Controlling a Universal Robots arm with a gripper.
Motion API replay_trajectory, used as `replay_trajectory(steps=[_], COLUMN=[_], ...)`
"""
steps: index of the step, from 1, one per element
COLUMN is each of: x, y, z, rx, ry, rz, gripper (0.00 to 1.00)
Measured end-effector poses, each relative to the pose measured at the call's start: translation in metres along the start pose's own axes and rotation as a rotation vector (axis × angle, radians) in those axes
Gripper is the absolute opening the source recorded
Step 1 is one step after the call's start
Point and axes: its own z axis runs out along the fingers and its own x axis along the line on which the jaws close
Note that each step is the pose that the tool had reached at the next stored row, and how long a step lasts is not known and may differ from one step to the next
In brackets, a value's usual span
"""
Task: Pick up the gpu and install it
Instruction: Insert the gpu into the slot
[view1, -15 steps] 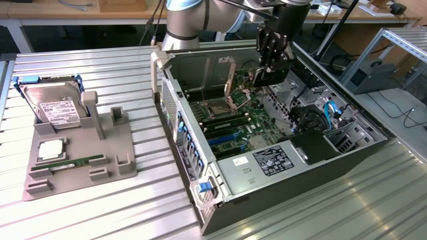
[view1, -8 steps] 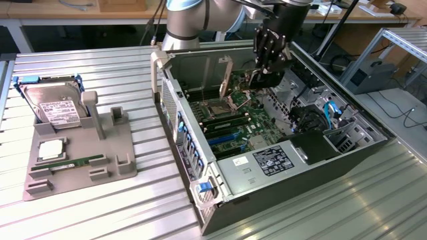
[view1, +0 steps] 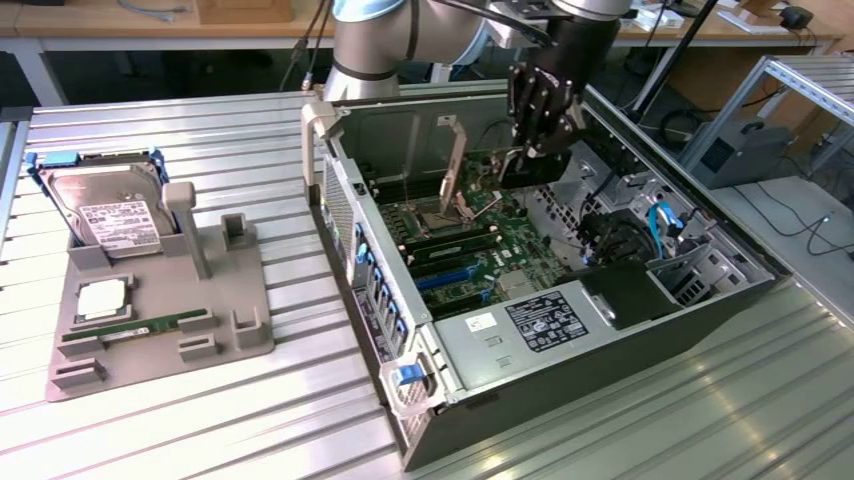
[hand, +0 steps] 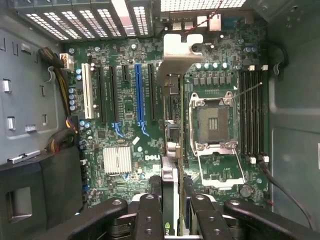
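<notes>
**gpu (view1: 539, 168) clamped in the gripper (view1: 545, 140), inside the open case (view1: 627, 385).**
Fingers closed on the card's top edge. The card hangs on edge above the motherboard (hand: 125, 125), over the strip between the blue slot (hand: 138, 95) and the CPU socket (hand: 212, 120), its silver bracket (hand: 181, 50) toward the case's vented wall. Well apart, on the exterior view's left, a grey holder (view1: 240, 345) carries the hard drive (view1: 114, 205) and RAM stick (view1: 147, 327).

The motherboard (hand: 127, 112) carries a white Dell logo (hand: 152, 159).
</notes>
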Motion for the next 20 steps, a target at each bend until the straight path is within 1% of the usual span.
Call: replay_trajectory(steps=[20], x=[0.0045], y=[0.0004], z=[0.0079], rx=[0.0], ry=[0.0001], rz=[0.0], gripper=[0.27])
